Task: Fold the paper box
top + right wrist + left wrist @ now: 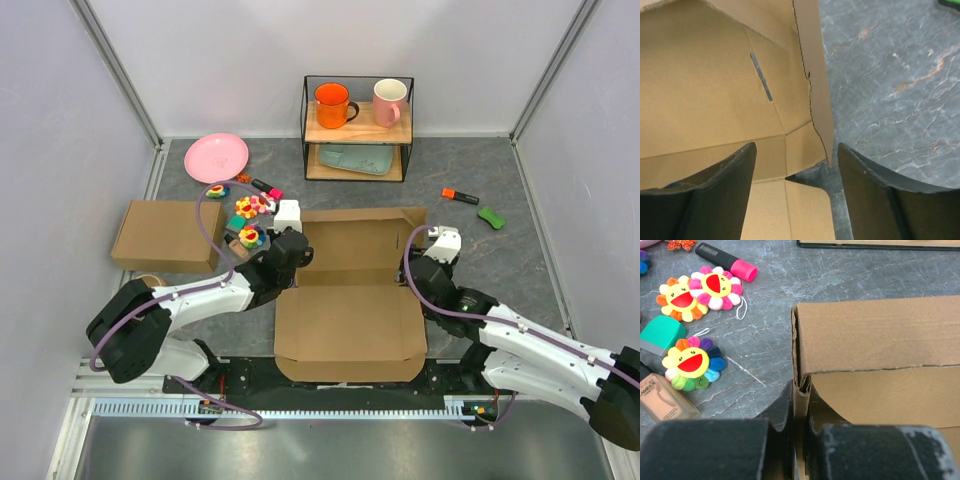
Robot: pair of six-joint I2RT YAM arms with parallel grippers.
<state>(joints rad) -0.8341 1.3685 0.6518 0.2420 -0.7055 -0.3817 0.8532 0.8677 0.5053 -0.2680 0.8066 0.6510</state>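
POS: the paper box (350,320) lies on the table (480,270) between both arms | LEFT: left gripper (800,412) pinched narrow on its left wall's corner | RIGHT: right gripper (797,150) spread wide, straddling the right wall's end | AXIS: near-to-far, flat flap toward the near edge, walls raised on the far half | HIDDEN: left wall's lower edge behind that gripper

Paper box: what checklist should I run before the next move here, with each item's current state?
1. Left tool shut on the paper box left wall: ok.
2. Left wall standing upright: ok.
3. Right tool gripping the right wall: not ok; jaws open, wall end between them ungripped.
4. Lid lying flat, unfolded: ok.
5. Flower toys apart from the box: ok.
6. Side tabs locked: cannot tell.
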